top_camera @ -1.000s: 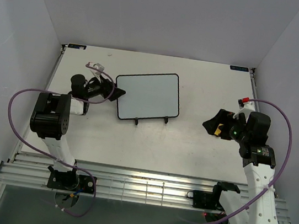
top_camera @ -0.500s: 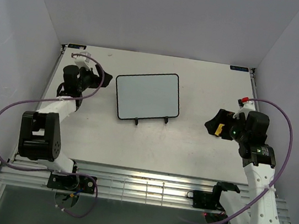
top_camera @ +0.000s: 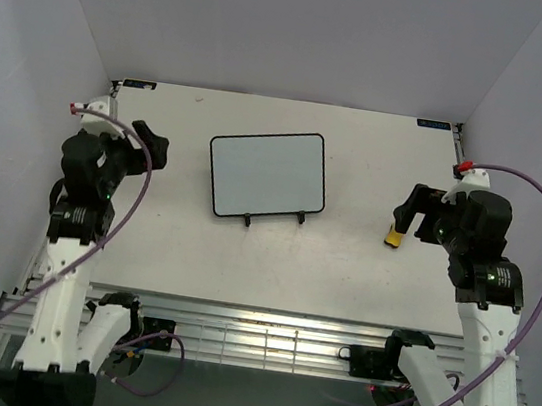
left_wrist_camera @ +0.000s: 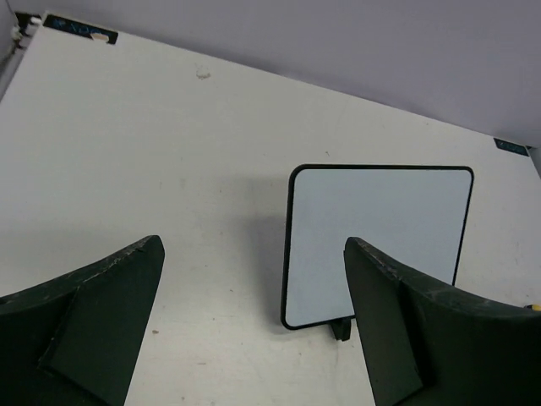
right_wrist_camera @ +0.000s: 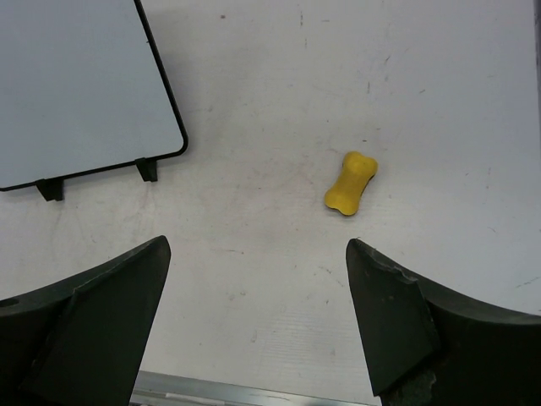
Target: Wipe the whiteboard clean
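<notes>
The whiteboard [top_camera: 266, 174] stands tilted on a black wire stand [top_camera: 246, 220] at the table's middle, and its face is blank white. It also shows in the left wrist view [left_wrist_camera: 380, 237] and in the right wrist view [right_wrist_camera: 80, 93]. My left gripper [top_camera: 151, 146] is open and empty, left of the board and apart from it; its jaws stand wide in the left wrist view [left_wrist_camera: 254, 245]. My right gripper [top_camera: 410, 208] is open and empty, right of the board, over a yellow eraser [top_camera: 392, 238]. Its jaws stand wide in the right wrist view [right_wrist_camera: 258, 245].
The yellow eraser [right_wrist_camera: 350, 183] lies flat on the white table [top_camera: 343, 264], right of the stand's feet [right_wrist_camera: 148, 169]. Grey walls close the back and both sides. A metal rail [top_camera: 261, 343] runs along the near edge.
My left arm has swung back from the board's left edge to the far left. The yellow eraser still lies on the table; the right gripper has drawn back and stayed open.
</notes>
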`<control>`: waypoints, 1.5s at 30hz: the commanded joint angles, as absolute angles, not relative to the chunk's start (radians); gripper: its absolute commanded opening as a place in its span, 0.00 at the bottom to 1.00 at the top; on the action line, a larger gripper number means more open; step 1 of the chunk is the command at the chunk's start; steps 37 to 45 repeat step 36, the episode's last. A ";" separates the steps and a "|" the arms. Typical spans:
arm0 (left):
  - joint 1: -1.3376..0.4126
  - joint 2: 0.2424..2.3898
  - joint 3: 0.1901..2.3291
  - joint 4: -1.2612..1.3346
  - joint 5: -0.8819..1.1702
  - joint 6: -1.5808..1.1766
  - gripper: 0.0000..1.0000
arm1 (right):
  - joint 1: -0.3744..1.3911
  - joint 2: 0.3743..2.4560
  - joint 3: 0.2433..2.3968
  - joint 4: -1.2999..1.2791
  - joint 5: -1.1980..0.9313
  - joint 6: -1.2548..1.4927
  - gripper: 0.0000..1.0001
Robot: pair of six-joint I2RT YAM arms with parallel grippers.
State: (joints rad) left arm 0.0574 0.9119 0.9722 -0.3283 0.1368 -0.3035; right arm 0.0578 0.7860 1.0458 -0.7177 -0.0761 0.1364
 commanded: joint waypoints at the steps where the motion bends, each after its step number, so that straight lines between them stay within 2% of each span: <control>1: 0.031 0.737 0.942 -0.475 0.077 -0.265 0.98 | 0.063 0.765 1.129 -0.796 -0.025 0.095 0.90; 7: -0.087 0.554 0.992 -0.667 0.032 -0.223 0.98 | 0.096 0.677 1.137 -0.847 -0.029 0.077 0.90; 12: -0.205 0.411 1.008 -0.754 -0.152 -0.155 0.98 | 0.195 0.582 1.097 -0.914 0.119 0.078 0.90; 16: -0.242 0.408 1.052 -0.865 -0.264 -0.163 0.98 | 0.258 0.528 1.120 -0.977 0.192 0.094 0.90; 45: -0.247 0.397 1.069 -0.861 -0.279 -0.186 0.98 | 0.272 0.525 1.140 -0.997 0.229 0.092 0.90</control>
